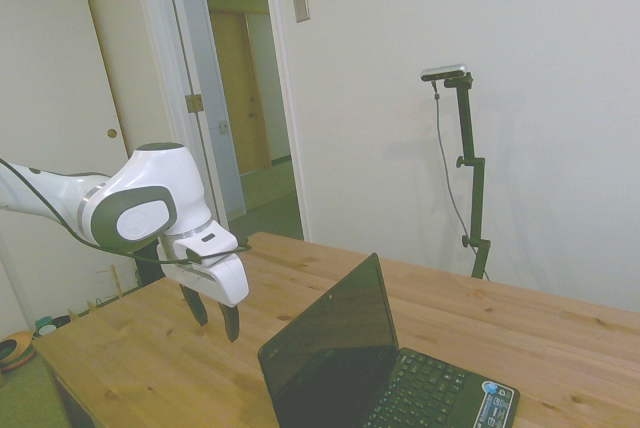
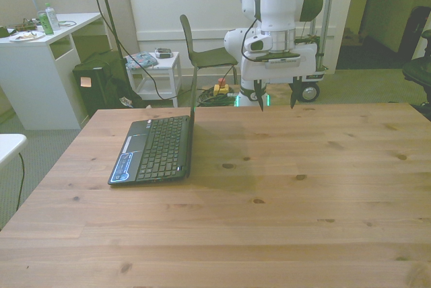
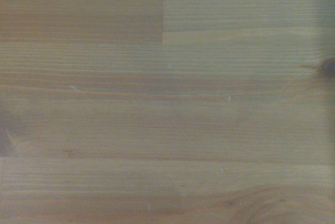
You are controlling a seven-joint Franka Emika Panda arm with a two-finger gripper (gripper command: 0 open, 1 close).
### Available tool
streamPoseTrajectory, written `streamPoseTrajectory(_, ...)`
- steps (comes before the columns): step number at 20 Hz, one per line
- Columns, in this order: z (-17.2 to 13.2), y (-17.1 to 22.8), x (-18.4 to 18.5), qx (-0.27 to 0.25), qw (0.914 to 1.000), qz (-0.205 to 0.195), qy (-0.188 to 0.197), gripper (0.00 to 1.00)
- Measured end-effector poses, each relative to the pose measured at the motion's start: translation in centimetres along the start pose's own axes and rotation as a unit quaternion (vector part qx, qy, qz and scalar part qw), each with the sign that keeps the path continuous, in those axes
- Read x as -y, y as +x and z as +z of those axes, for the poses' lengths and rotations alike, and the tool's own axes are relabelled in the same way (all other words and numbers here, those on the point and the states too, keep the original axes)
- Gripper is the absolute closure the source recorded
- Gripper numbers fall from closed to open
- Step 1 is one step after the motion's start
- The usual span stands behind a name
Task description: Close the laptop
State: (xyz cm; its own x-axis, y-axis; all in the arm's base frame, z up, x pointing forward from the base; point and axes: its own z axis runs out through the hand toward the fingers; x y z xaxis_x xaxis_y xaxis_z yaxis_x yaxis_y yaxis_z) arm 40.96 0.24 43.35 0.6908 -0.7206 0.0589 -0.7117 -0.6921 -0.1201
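Note:
The laptop [image 1: 350, 368] is a small black notebook standing open on the wooden table, its glossy dark screen upright and its keyboard [image 2: 160, 147] facing the front view's left. In the front view the lid shows edge-on as a thin dark line [image 2: 192, 110]. A sticker sits on the palm rest [image 2: 124, 163]. My gripper [image 2: 277, 101] hangs above the table's far edge, to the front view's right of the laptop and well apart from it. Its two dark fingers [image 1: 230, 320] point down, spread wide and holding nothing. The wrist view shows only bare wood [image 3: 167, 98].
Behind the table stand a dark chair [image 2: 202, 52], a small white side table [image 2: 156, 66] and a white desk [image 2: 47, 52] with a green bottle. The table top [image 2: 283, 187] stretches wide to the front view's right of the laptop.

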Motion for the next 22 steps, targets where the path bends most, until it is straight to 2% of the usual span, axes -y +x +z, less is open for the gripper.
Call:
streamPoseTrajectory(5,-0.9,-0.4,0.3,-0.011,0.9999,0.002,0.006,0.00)
streamPoseTrajectory(10,-5.2,-1.0,0.3,-0.031,0.9985,0.023,0.039,0.00)
streamPoseTrajectory(16,-10.2,4.6,-0.9,-0.022,0.9945,0.082,0.061,0.00)
streamPoseTrajectory(20,-10.2,8.3,-3.6,-0.011,0.9915,0.114,0.061,0.00)
streamPoseTrajectory(21,-9.8,8.9,-4.6,-0.008,0.9909,0.121,0.058,1.00)
streamPoseTrajectory(22,-9.3,9.3,-5.6,-0.004,0.9902,0.128,0.056,1.00)
